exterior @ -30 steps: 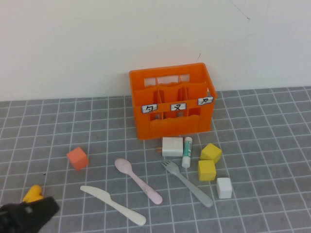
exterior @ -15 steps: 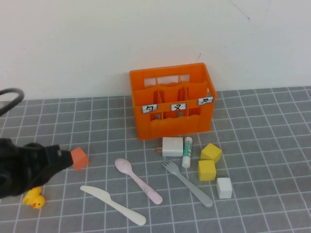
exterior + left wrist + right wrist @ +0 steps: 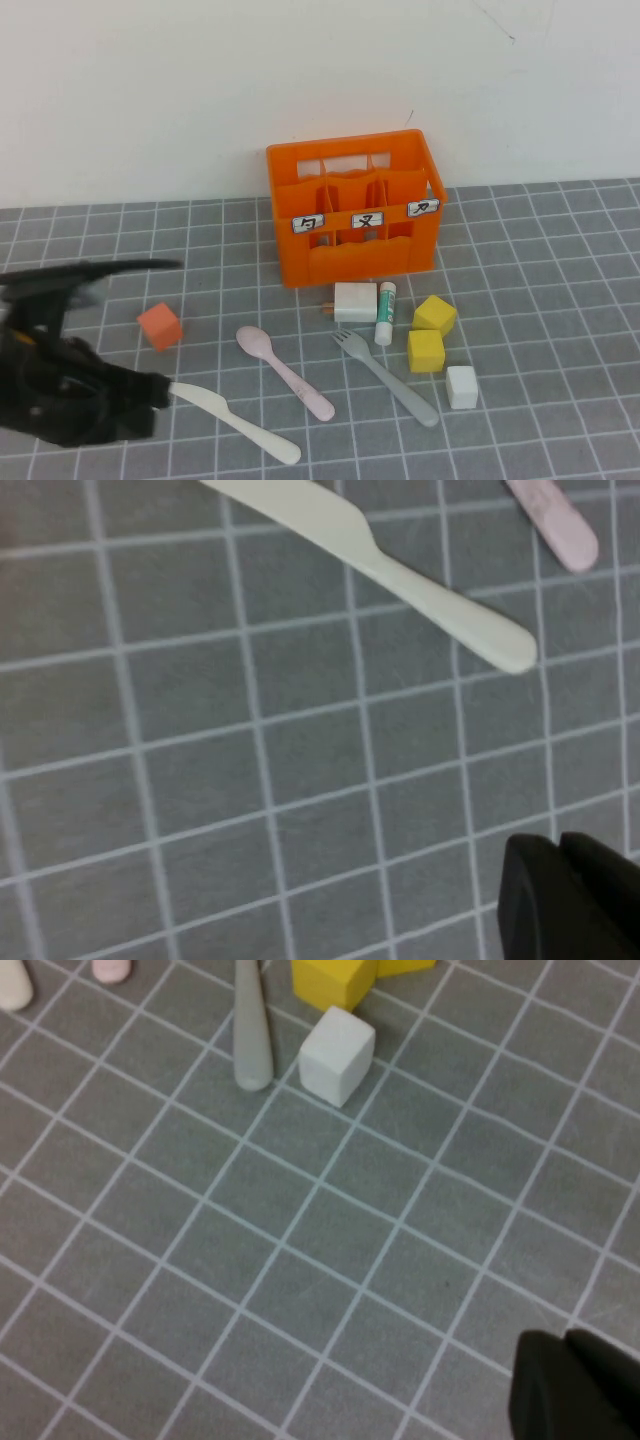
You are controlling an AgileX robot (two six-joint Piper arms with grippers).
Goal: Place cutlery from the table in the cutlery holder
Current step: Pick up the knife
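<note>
— Left arm (image 3: 70,395), lower left of the high view?
— Matte black, bulky housing, blurred, with a thin dark cable (image 3: 90,270) looping above it
— Markings or screws?
— Cannot tell

Grey tiled table (image 3: 560,250) carries crate (image 3: 352,210), cutlery (image 3: 283,372), blocks (image 3: 426,350).

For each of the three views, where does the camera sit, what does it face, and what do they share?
High view: raised on the robot's side, facing the cutlery holder; left arm's shut left end effector by the knife.
Left wrist view: looks down at the table, left end effector; shares the knife.
Right wrist view: shut right end effector above tiles; shares the fork and white cube.
</note>
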